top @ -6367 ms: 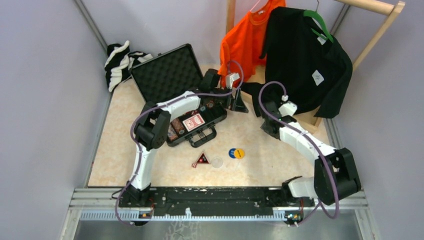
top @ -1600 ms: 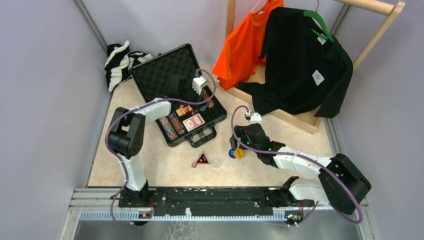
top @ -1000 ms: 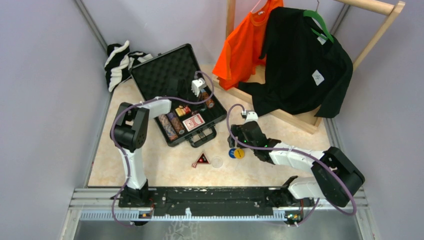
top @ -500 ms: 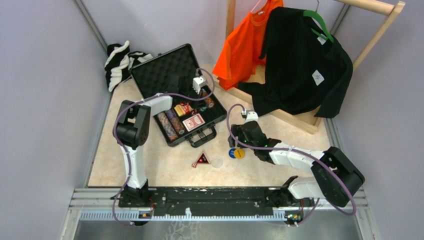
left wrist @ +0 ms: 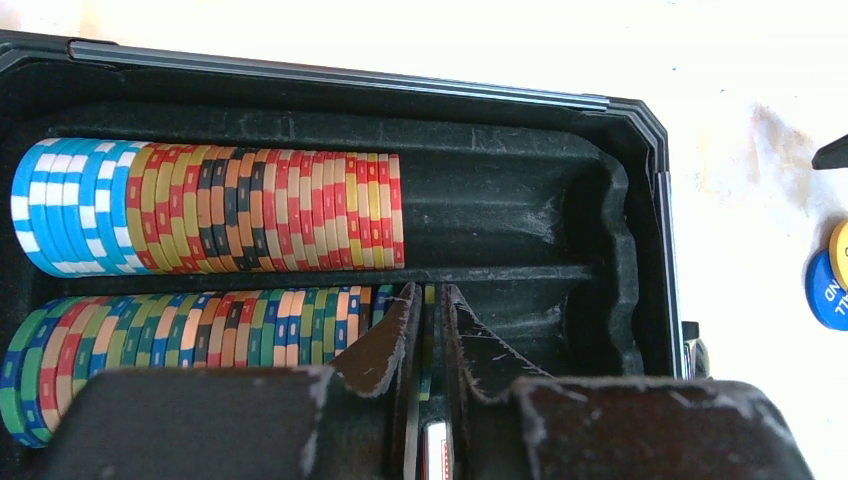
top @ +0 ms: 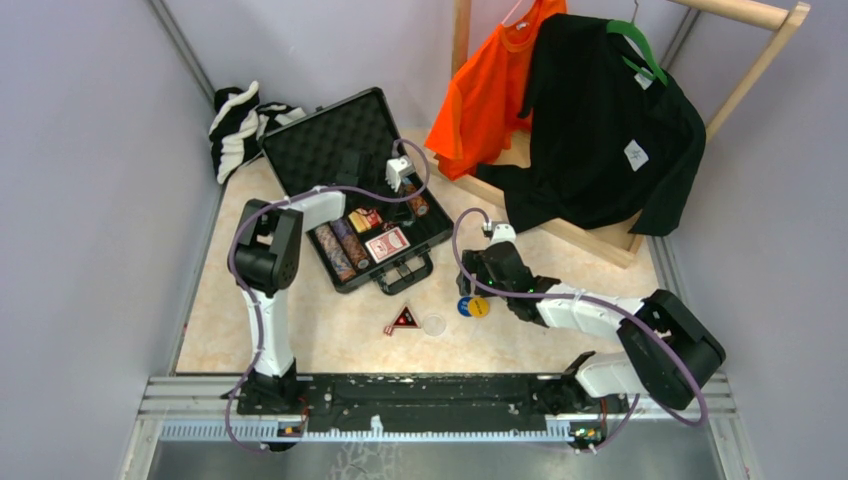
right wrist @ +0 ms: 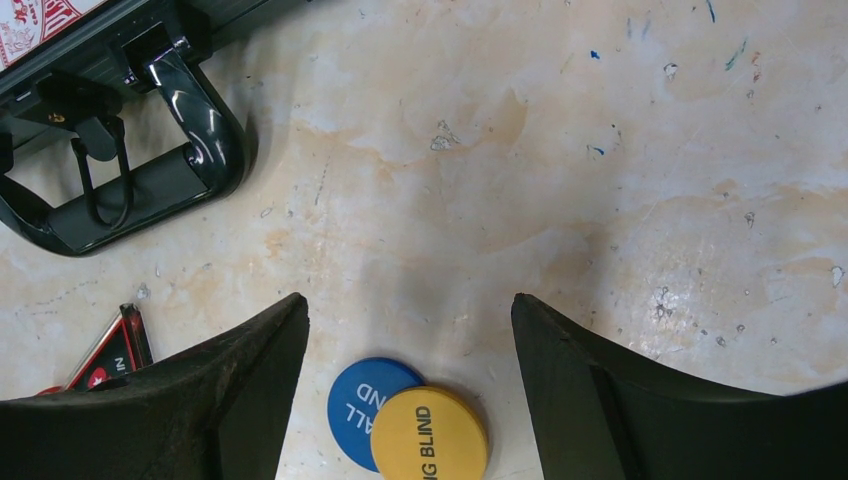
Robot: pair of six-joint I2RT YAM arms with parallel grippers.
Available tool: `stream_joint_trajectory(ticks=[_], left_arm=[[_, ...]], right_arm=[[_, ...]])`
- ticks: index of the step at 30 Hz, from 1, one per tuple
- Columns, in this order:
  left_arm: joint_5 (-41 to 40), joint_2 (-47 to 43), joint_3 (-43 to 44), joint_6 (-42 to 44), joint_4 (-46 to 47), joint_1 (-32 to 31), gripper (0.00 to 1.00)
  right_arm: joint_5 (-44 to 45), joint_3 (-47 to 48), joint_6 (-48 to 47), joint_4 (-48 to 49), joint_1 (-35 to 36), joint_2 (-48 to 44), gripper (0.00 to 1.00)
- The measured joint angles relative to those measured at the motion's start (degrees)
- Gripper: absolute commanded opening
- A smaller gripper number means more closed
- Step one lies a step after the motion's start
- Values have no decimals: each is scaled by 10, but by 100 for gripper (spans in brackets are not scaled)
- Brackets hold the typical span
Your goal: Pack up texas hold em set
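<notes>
The table [top: 545, 335] is a beige, marbled slab, scuffed and flecked with small stains, closed in by plain lilac-grey walls [top: 90, 200]. At its far right a pale wooden rack [top: 745, 12] carries a soft orange shirt [top: 490, 90] and a black shirt [top: 610, 130] on a green hanger [top: 640, 45]. A black-and-white striped cloth [top: 240, 125] lies crumpled in the far left corner.

The hard black briefcase [top: 325, 150] lies open at the far left of the table, its raised lid lined with dimpled foam and its glossy looped handle [right wrist: 140, 195] facing the arms. Ridged, striped poker chips [left wrist: 230, 210] lie on edge in four moulded troughs, blue, yellow, red and green. The red card deck [top: 387, 243] lies flat in the tray beside them.

The left pincer [left wrist: 430, 295] reaches into one trough at the end of a chip row. Its worn black jaws are only narrowly apart, with a sliver of chip in the gap. Whether they pinch it I cannot tell.

The right pincer [right wrist: 408, 305] hangs above the bare table with jaws wide, holding nothing. Below it lies a smooth round blue disc [right wrist: 355, 400], with the yellow disc [right wrist: 430, 435] overlapping its edge. The clear disc [top: 433, 324] and the black-red triangle [top: 403, 319] lie just to their left, near the handle.
</notes>
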Motion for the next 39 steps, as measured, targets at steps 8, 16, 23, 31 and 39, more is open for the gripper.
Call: stream_joint_trajectory(ticks=[8,16,23,31,39], left_arm=[[-1,7,7,-4,-6,0,18],[-2,6,7,-9,-5,0,19],[-5,3,19,-14,-4,0,20],[-21,-15,29,-14,-4,0,20],[-88,-85,15,-30,5,-1,25]], right_arm=[[0,0,1,2,0,1,75],[-1,0,1,4,0,4,75],[-2,0,1,8,0,5,75],[-4,0,5,9,-1,9,74],[37,-2,67,-34,-41,-53,63]])
